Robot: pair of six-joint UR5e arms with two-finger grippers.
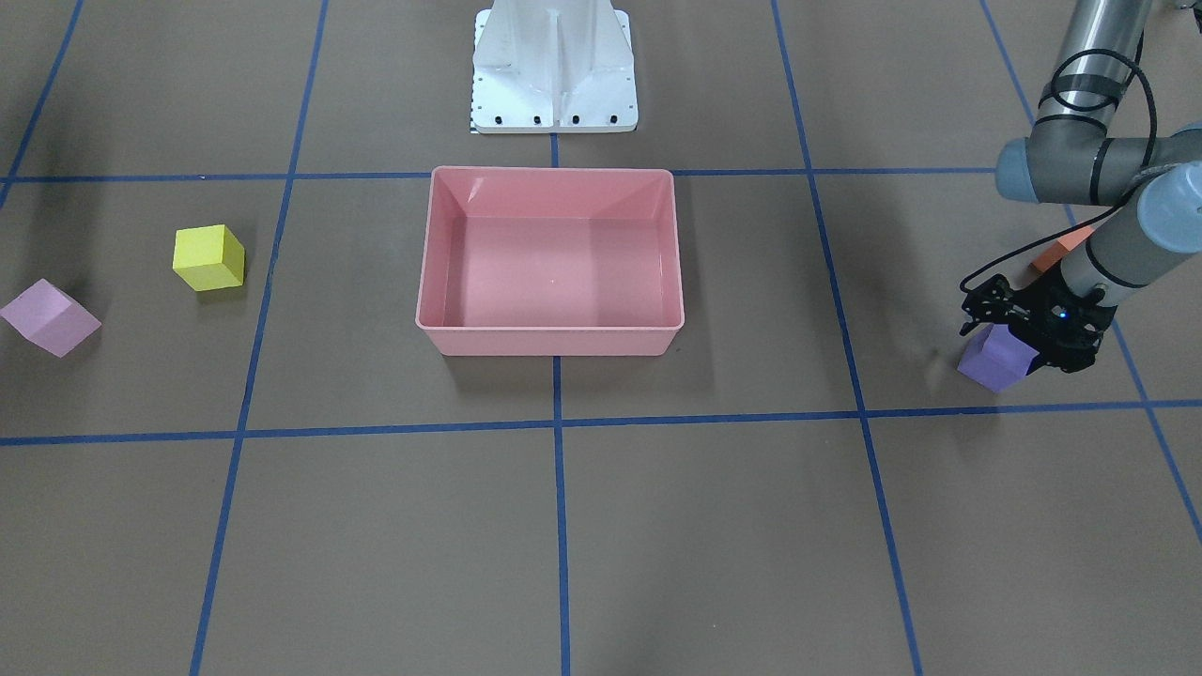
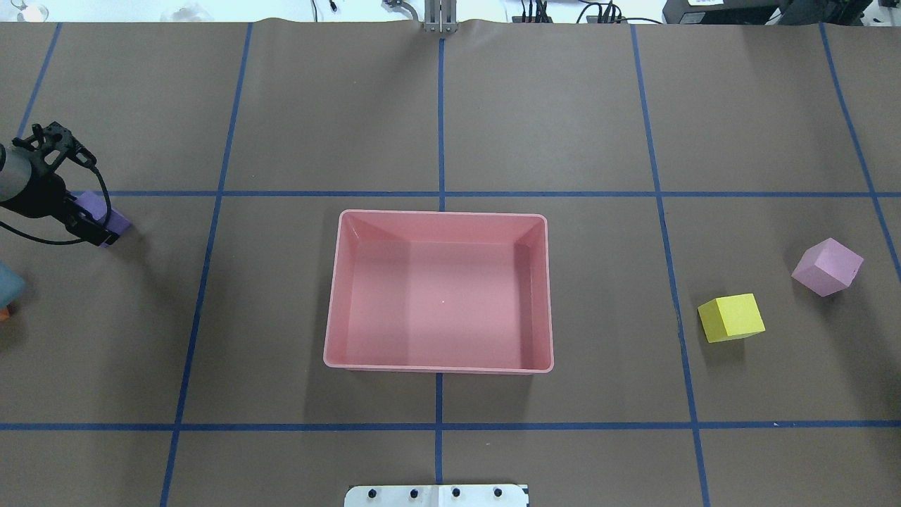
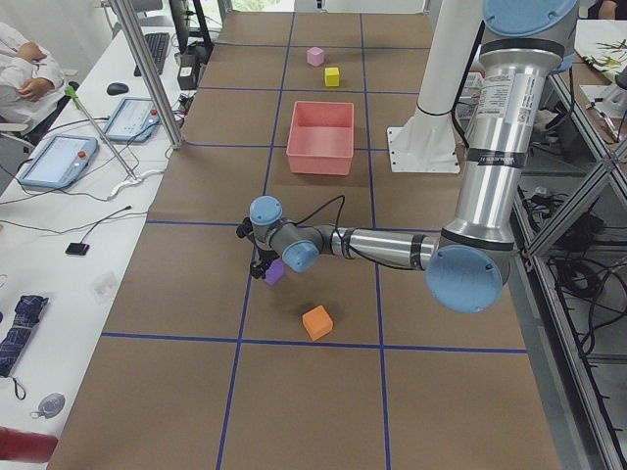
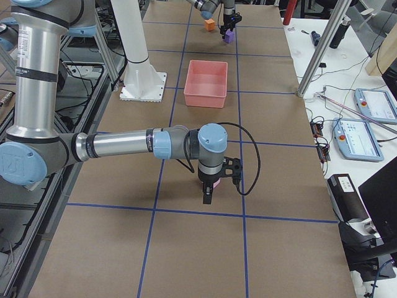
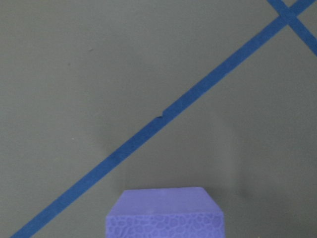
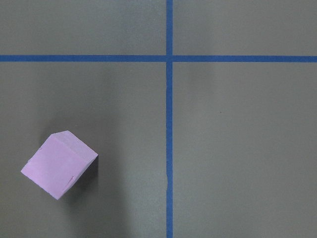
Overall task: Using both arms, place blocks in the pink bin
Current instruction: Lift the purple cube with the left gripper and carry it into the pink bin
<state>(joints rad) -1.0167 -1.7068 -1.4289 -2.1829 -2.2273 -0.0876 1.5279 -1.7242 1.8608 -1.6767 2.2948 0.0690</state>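
The shallow rectangular pink plastic bin (image 2: 332,296) sits mid-table on brown paper (image 2: 295,105) gridded with blue tape, and all four cubes lie outside it. Taking the bin as the dial's centre in the overhead view, the small matte yellow cube (image 2: 731,318) is at 3 o'clock. The light pink cube (image 2: 827,266) is farther out on the same bearing, well apart from the bin. The purple cube (image 2: 105,211) is between 9 and 10 o'clock. The orange cube (image 3: 316,321) is a mere sliver at that view's 9 o'clock edge, but the left side view shows it whole, near the purple one yet apart. The left gripper (image 1: 1019,340) is down at the purple cube with one black finger against its side; it is open, not clamping. Its wrist camera shows only the cube at 6 o'clock. The right gripper (image 4: 208,194) appears only in the right side view, above the light pink cube, and is open.
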